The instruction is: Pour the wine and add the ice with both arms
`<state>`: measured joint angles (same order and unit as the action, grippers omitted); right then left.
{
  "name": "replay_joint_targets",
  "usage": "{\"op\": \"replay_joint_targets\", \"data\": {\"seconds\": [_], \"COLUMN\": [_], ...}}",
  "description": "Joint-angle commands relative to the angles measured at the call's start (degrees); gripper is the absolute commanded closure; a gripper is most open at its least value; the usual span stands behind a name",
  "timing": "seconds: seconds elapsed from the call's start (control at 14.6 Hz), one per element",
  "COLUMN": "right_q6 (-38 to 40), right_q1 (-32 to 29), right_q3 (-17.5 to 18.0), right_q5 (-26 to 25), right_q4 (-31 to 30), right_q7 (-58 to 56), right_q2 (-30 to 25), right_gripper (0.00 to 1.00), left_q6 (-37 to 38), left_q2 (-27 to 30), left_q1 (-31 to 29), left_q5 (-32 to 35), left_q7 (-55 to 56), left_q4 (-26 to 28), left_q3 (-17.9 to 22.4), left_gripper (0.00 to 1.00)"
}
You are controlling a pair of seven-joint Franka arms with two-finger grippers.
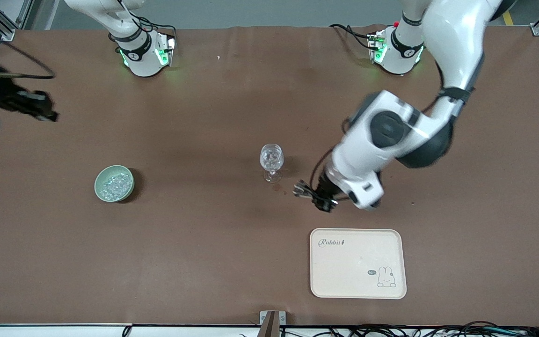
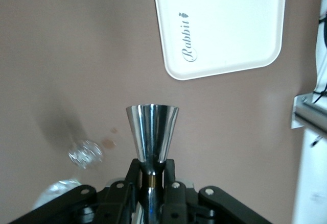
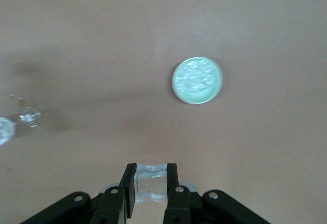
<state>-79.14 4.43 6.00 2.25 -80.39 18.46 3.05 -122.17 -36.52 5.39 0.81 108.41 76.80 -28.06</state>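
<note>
A clear stemmed glass (image 1: pixel 272 161) stands upright mid-table. A pale green bowl (image 1: pixel 114 183) of glittering ice (image 1: pixel 115 185) sits toward the right arm's end. My left gripper (image 1: pixel 317 196) is beside the glass, well above the table, shut on a shiny metal jigger (image 2: pixel 152 131) that points toward the glass (image 2: pixel 86 153). My right gripper (image 1: pixel 40 108) is high over the table's edge at the right arm's end, blurred in the front view. It is shut on a clear ice cube (image 3: pixel 151 183), with the bowl (image 3: pixel 197 79) far below.
A cream tray (image 1: pixel 357 263) with a rabbit print lies nearer the front camera than the left gripper; it also shows in the left wrist view (image 2: pixel 219 25). Small wet spots (image 1: pixel 276 188) mark the table by the glass's foot.
</note>
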Motion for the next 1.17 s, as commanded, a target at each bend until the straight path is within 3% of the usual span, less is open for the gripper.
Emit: {"op": "replay_joint_targets", "data": {"seconds": [0.0, 0.27, 0.48, 0.69, 0.89, 1.1], "right_q6": [-3.53, -12.59, -19.45, -21.58, -22.45, -25.17], "right_q1": [1.01, 5.75, 13.56, 19.81, 23.77, 25.1], "right_q3": [7.6, 14.74, 14.83, 14.92, 14.57, 14.66], "right_q5": [-0.14, -0.76, -2.07, -5.94, -6.56, -7.7], "right_q4": [0.76, 1.11, 1.55, 5.23, 10.24, 10.34], "right_q7": [11.89, 27.56, 38.19, 47.08, 52.1, 54.92], "right_q2": [2.74, 10.29, 16.61, 23.64, 30.42, 32.97], "right_gripper": [1.0, 1.0, 1.0, 1.0, 1.0, 1.0], "left_q6": [-3.24, -6.93, -8.61, -8.87, -8.87, -8.87], "left_q2": [-3.63, -8.91, -13.65, -18.75, -22.8, -24.91], "left_q1": [-5.54, -12.41, -15.67, -17.86, -19.45, -20.5], "left_q5": [-12.88, -29.52, -40.85, -49.83, -55.82, -61.97], "left_q7": [-6.86, -19.96, -31.65, -38.0, -41.07, -47.05], "left_q4": [-1.13, -1.22, -1.74, -4.11, -5.87, -5.7], "left_q3": [-0.77, -0.68, -0.68, -0.25, -0.25, 0.54], "left_gripper": [1.0, 1.0, 1.0, 1.0, 1.0, 1.0]}}
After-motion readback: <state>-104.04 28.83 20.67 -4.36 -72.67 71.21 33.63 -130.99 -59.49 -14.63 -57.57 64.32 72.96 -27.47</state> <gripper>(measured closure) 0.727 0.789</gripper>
